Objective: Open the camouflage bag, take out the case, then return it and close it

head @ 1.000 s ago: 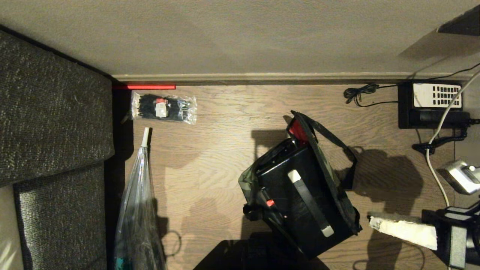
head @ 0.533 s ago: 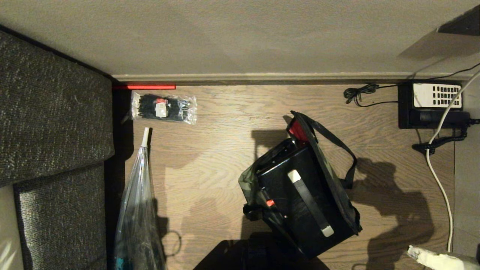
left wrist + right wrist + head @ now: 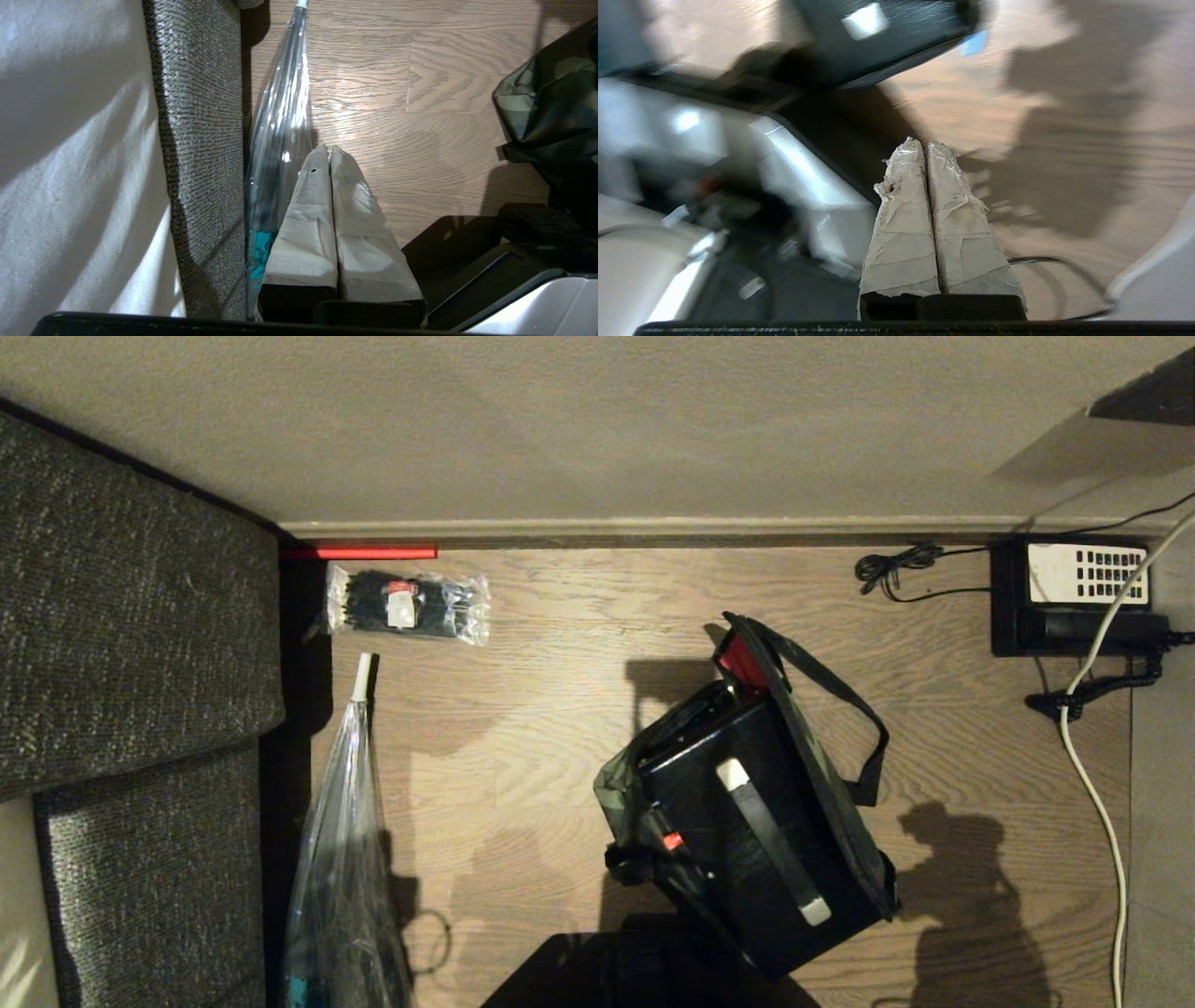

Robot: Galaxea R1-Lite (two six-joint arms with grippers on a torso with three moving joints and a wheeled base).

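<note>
The camouflage bag (image 3: 613, 786) stands open on the wooden floor, its lid flap with red lining (image 3: 742, 663) thrown back toward the wall. The black case (image 3: 700, 775) sits inside it. The case's long handle (image 3: 770, 845) with whitish ends faces up, and a small red latch (image 3: 670, 841) shows at its side. Neither gripper is in the head view. My right gripper (image 3: 926, 145) is shut on nothing, low beside my own body and away from the bag. My left gripper (image 3: 327, 150) is parked and shut on nothing, with the bag's camouflage corner (image 3: 546, 98) off to one side.
A grey sofa (image 3: 131, 644) fills the left side, with a clear plastic umbrella lying beside it. A packet of black zip ties (image 3: 408, 605) lies near the wall. A black telephone (image 3: 1074, 597) and a white cable (image 3: 1092, 784) lie at the right.
My right arm has pulled back from the floor at the bag's right and left the head view; its shadow slid toward the near edge. Bag and case have not moved.
</note>
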